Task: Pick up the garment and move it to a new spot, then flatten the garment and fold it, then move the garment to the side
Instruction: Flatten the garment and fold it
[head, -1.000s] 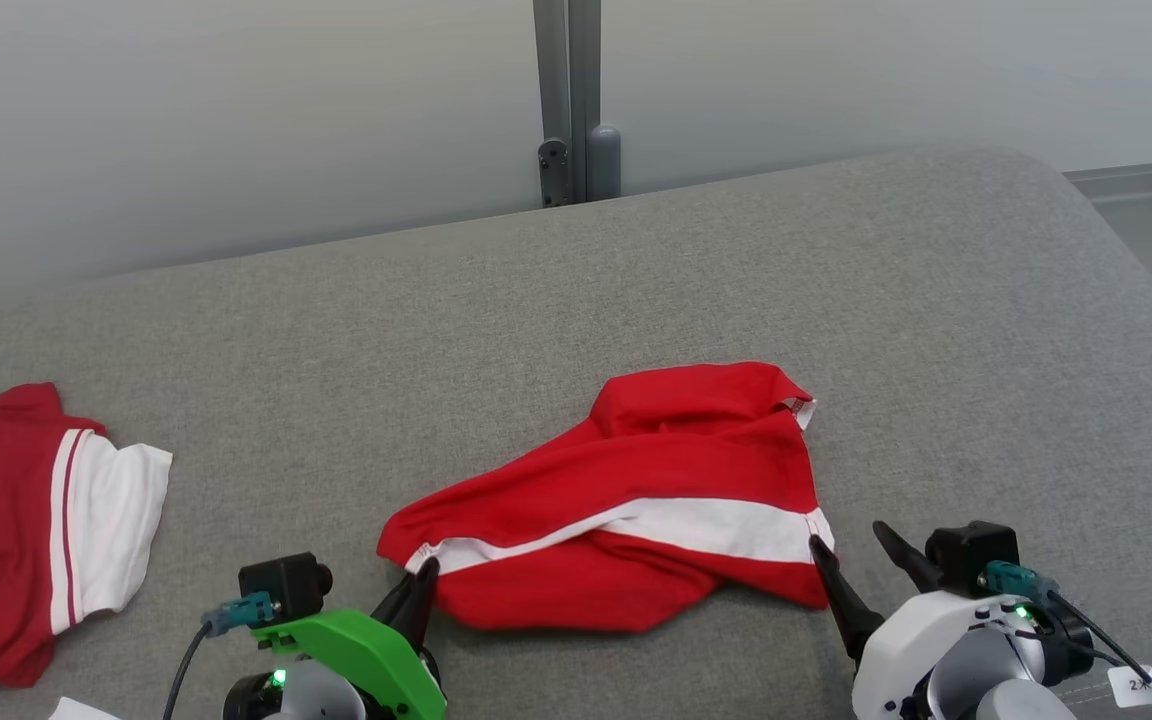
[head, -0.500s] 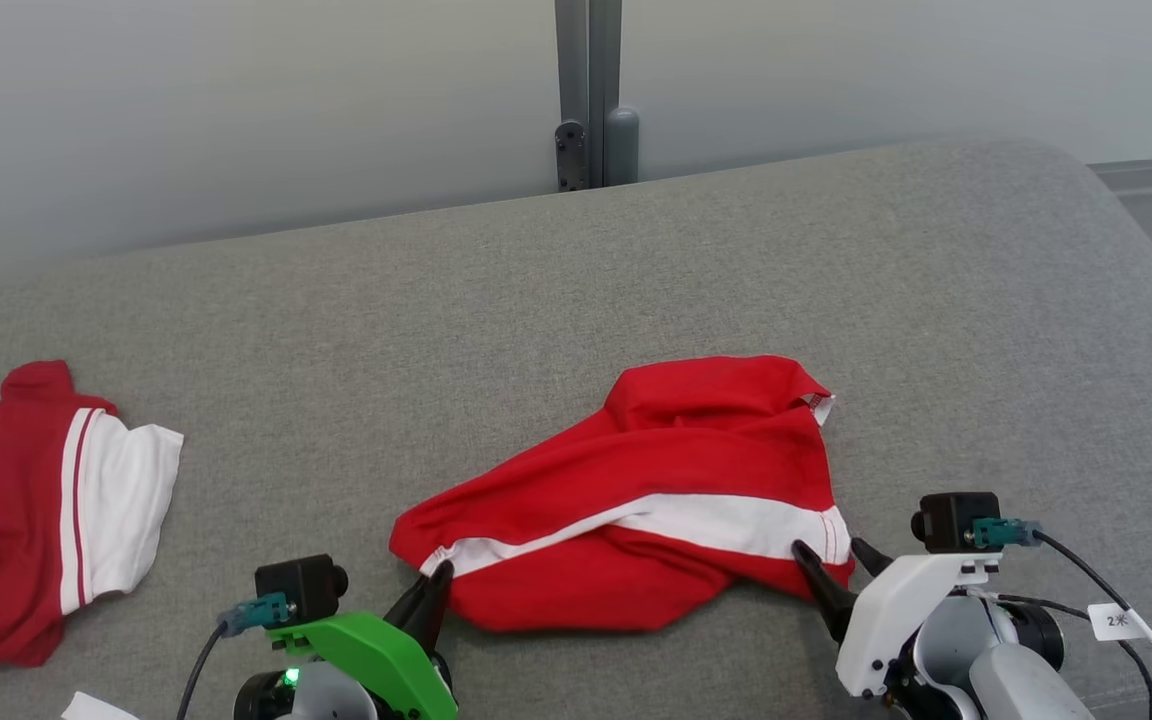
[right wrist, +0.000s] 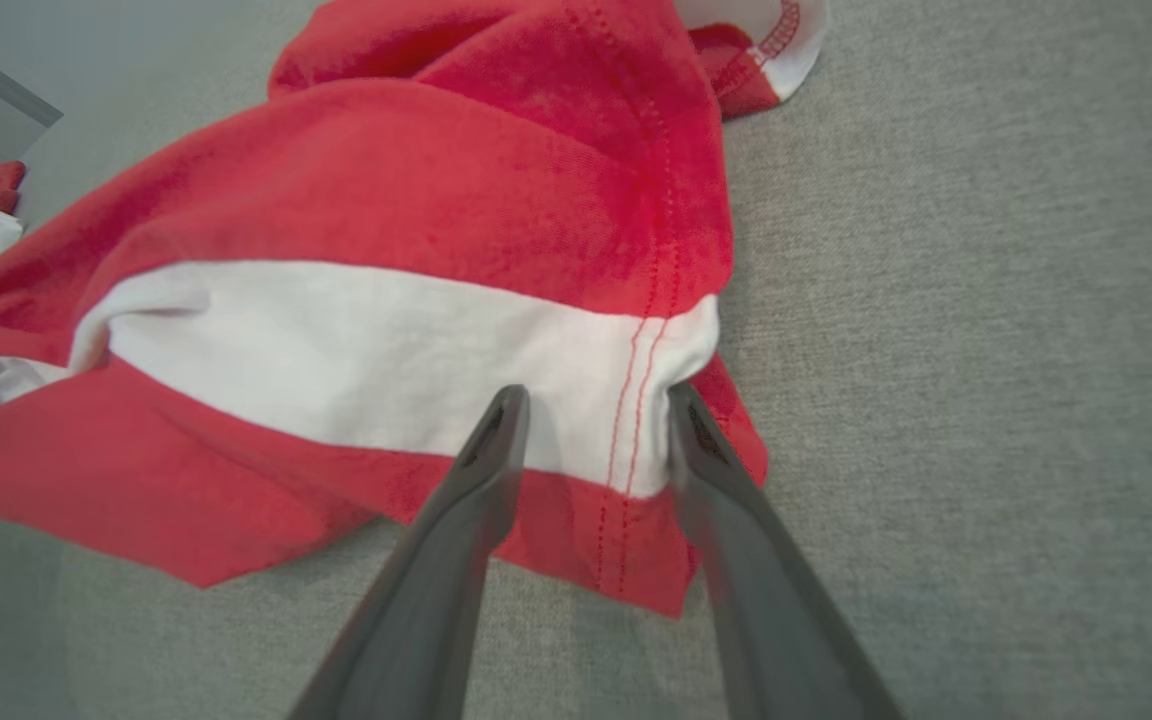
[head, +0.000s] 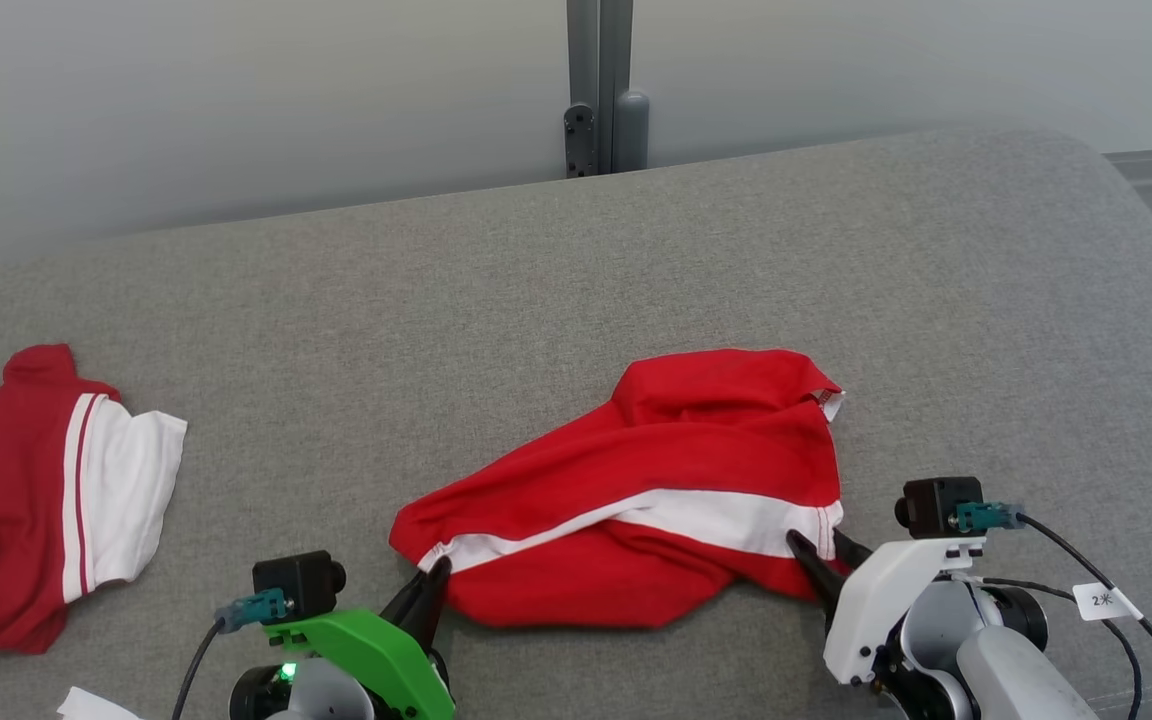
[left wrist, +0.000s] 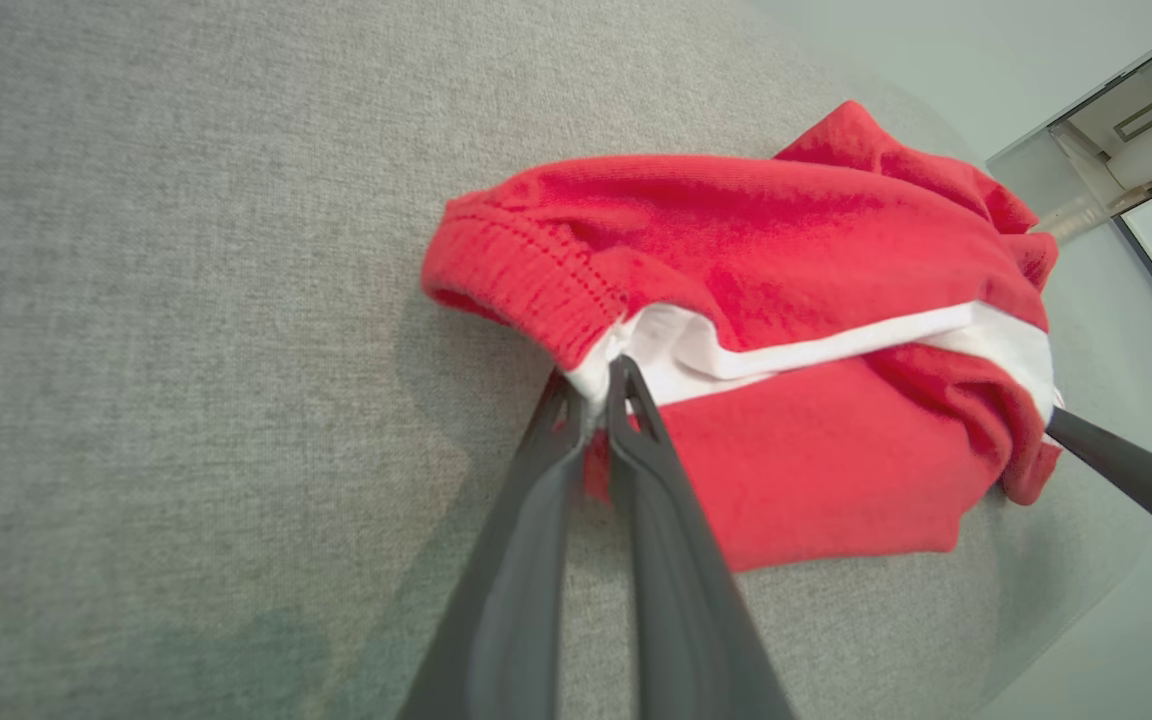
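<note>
Nearest you, your left gripper (head: 433,582) was clamped tight on the garment (head: 666,470). Its two fingers pinched the white edge just under the ribbed red cuff (left wrist: 526,270) at the cloth's left end. Your right gripper (head: 816,545) sat at the opposite, right end with its fingers parted, one on each side of the stitched seam where the white stripe (head: 696,515) meets the edge. Cloth lay between them, but they had not yet pinched it.

The garment lay on the grey cushion (head: 636,260), just in front of both grippers and a little right of the middle of the head view. It looked like a light, limp knit, so expect it to sag and drape from whatever points you hold. A single layer could also slide out of a shallow pinch. The doubled, stitched edges were the better hold, and you had both grippers at such edges. I judged that a lift from the two ends would spread it rather than bunch it.

Its long axis ran left to right across the cushion, with the right end a little farther from you, and the white stripe followed that line. The ribbed cuff pointed to the robot's left. The bulk was heaped toward the far right, where a white-trimmed opening (head: 829,402) turned outward.

Well apart to the left lay a second red and white garment (head: 26,500). Beyond the cushion's far edge stood a grey post (head: 601,90) against a pale wall (head: 236,100).
</note>
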Tool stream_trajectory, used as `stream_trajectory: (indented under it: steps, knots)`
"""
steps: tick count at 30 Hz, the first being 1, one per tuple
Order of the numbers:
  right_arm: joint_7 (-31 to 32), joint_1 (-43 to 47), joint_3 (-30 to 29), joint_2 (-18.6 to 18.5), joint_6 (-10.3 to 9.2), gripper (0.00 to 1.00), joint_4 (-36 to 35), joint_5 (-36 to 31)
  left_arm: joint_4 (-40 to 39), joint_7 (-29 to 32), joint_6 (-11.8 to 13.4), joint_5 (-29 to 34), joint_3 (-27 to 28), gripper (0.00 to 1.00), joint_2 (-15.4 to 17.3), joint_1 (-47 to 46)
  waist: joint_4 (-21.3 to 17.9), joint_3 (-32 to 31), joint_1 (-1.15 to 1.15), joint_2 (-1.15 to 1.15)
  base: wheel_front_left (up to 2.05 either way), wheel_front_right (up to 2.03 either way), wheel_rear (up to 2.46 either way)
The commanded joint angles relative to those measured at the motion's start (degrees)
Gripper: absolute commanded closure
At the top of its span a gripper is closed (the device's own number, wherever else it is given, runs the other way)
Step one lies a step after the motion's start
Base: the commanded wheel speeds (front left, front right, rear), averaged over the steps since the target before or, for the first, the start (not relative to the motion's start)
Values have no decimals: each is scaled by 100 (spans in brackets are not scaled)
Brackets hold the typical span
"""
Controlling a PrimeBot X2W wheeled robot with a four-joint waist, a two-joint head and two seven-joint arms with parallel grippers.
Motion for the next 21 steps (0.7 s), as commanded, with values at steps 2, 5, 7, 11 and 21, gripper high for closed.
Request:
stream_trajectory:
  steps: [2,5,7,11,21]
  knots:
    - [-42,-68,61,-42,-2,100,32,65,-5,-12,5,-33,-5,100,37,-74,6,14,0,0,0,0,0]
    - [-202,-123,102,-98,-2,100,-27,104,7,-40,8,-50,-4,100,41,-77,2,12,0,0,0,0,0]
    - [-330,-124,106,-128,-2,100,-77,92,-21,-117,17,-50,24,100,44,-95,-6,-5,0,0,0,0,0]
    - [-539,-136,67,-172,-2,100,-259,103,-123,-313,13,-96,80,100,25,-142,-27,-56,0,0,0,0,0]
    - [-768,-570,1,-478,-2,100,-1325,278,-789,-10,-22,-721,97,100,24,-681,-98,-240,0,0,0,0,0]
